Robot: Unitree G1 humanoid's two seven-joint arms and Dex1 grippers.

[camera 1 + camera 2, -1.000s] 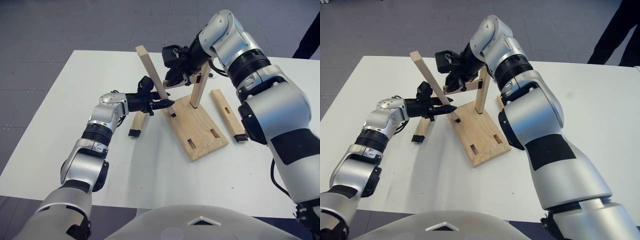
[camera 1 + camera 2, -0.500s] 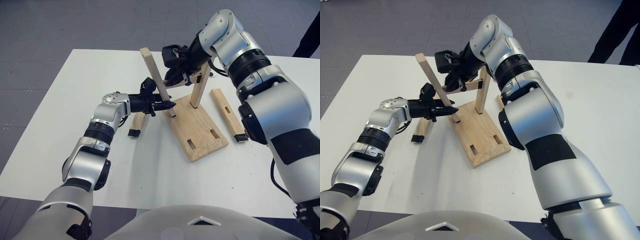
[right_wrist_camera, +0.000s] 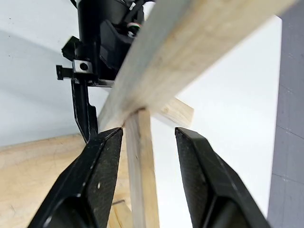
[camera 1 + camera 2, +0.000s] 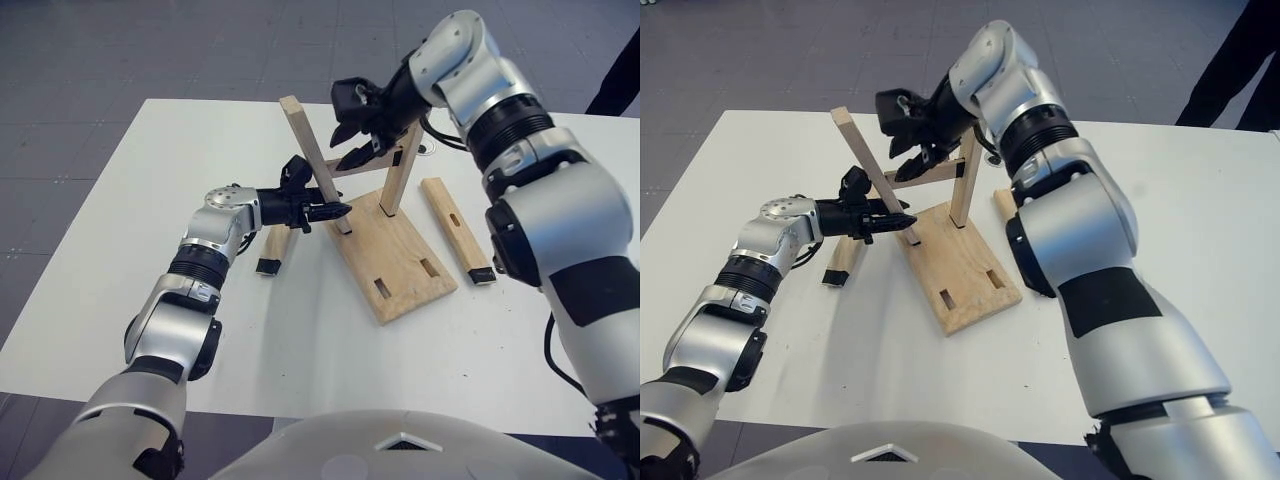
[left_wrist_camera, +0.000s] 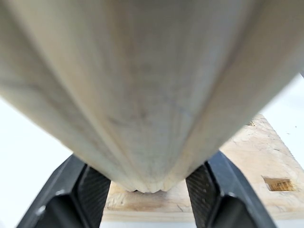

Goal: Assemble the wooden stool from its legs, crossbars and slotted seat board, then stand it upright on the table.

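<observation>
The slotted seat board lies flat on the white table. Two legs stand in it: a tilted leg and an upright leg, joined by a crossbar. My left gripper is shut on the tilted leg near its foot, and its pads press both sides of the wood. My right gripper hovers open just above the crossbar, with its fingers standing apart on either side and a gap to the wood.
A loose leg with a slot lies on the table right of the board. Another wooden piece lies left of it, under my left forearm. The table's near edge is bare.
My right gripper has let go of the crossbar and risen a little up and to the right. The tilted leg came slightly more upright a second ago and has held since.
</observation>
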